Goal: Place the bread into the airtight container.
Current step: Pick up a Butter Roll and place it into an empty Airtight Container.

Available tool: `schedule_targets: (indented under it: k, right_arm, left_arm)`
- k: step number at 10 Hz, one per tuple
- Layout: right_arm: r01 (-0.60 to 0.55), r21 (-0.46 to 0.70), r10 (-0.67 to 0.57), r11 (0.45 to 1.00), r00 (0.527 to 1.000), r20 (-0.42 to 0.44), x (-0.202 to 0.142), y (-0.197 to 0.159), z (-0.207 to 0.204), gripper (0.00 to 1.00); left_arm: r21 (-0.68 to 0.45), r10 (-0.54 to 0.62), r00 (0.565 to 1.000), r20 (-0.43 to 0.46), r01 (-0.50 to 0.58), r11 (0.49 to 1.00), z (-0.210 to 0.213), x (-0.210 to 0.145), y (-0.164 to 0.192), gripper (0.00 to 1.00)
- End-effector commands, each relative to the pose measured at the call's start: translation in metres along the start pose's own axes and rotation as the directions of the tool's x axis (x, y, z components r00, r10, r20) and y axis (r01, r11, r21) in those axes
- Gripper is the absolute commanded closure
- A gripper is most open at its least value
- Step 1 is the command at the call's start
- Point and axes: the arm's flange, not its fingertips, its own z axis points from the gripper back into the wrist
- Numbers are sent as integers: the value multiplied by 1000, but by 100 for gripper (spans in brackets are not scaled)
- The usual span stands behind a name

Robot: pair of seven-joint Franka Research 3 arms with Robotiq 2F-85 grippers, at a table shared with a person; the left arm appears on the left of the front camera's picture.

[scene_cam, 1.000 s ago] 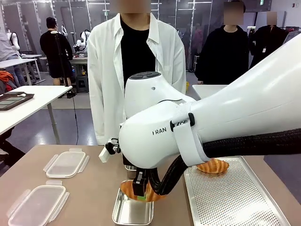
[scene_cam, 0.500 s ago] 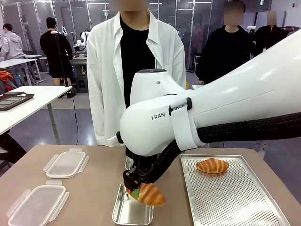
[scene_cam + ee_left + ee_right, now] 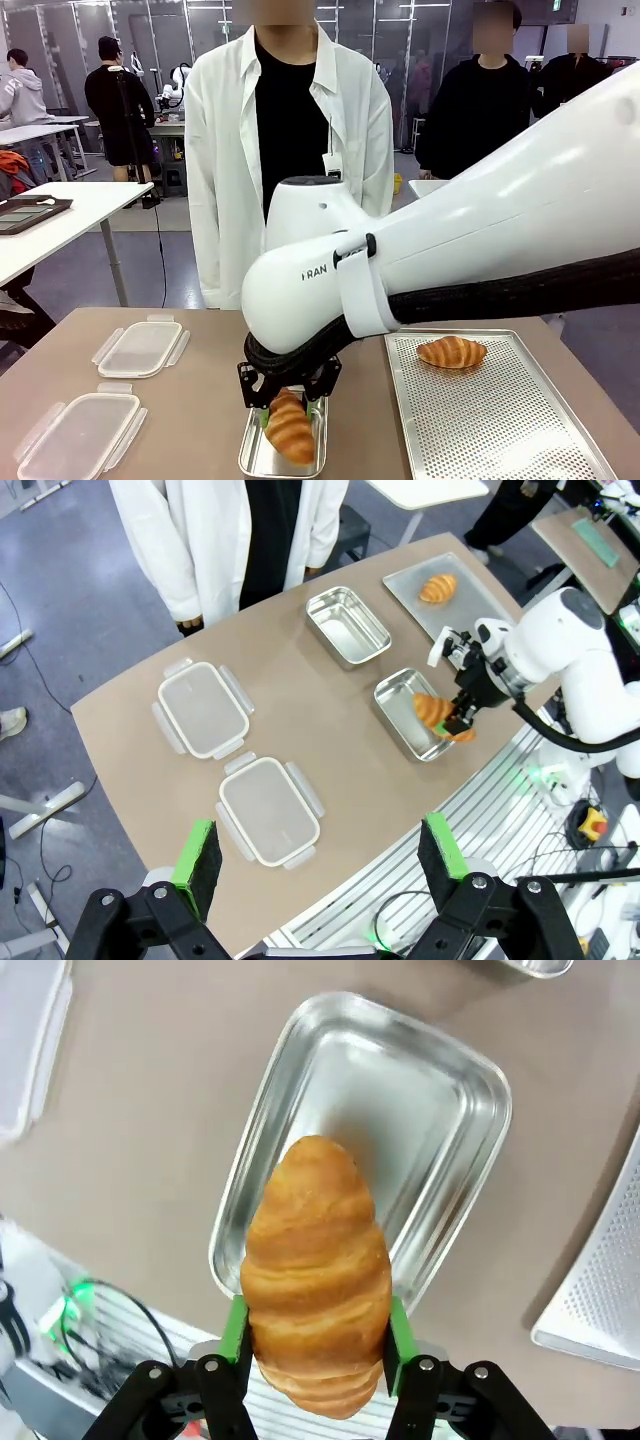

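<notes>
The right gripper (image 3: 316, 1338) pinches a croissant (image 3: 318, 1270) by its near end, a green pad pressed to each side. The croissant hangs over the container (image 3: 400, 1100), a steel tin near the robot's edge of the table (image 3: 200, 400), and lies along the tin's length. In the front view its lower end sits inside the tin's outline; whether it touches the bottom cannot be told.

The left gripper (image 3: 318, 858) hangs high above the table on the robot's side, its fingers spread wide with nothing between them.

To the left of the container lie two clear lids (image 3: 80, 435), one nearer and one farther, flat on the table and apart from each other. To its right lies a perforated tray (image 3: 500, 420), with a second croissant (image 3: 452, 351) resting near its far end. A second container (image 3: 347, 625) stands beyond the first, closer to the far edge.

At the far side a person (image 3: 290, 130) in a white coat stands facing the table.
</notes>
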Motion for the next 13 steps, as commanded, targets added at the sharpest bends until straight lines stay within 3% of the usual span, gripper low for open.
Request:
schedule_targets:
  k: [1,4,6,7,8,13]
  right_arm:
    - [107,-5,-107,994,992,63,10,9,-17,38]
    - [140,-18,-137,990,985,106,23,-1,-53,38]
    - [150,-54,-145,987,986,87,33,0,-69,38]
    - [145,-46,-139,988,984,111,30,0,-59,24]
    - [145,-58,-138,988,985,108,27,1,-54,0]
    - [150,-79,-140,986,983,118,25,-1,-43,0]
  left_arm:
    - [-14,-20,1000,-2,20,1000,1,-1,-1,0]
    - [-14,-20,1000,-2,20,1000,1,-1,-1,0]
    - [-14,-20,1000,-2,20,1000,1,-1,-1,0]
    - [-14,-20,1000,-2,20,1000,1,-1,-1,0]
    - [-14,-20,1000,-2,20,1000,1,-1,-1,0]
    - [-14,-20,1000,-2,20,1000,1,-1,-1,0]
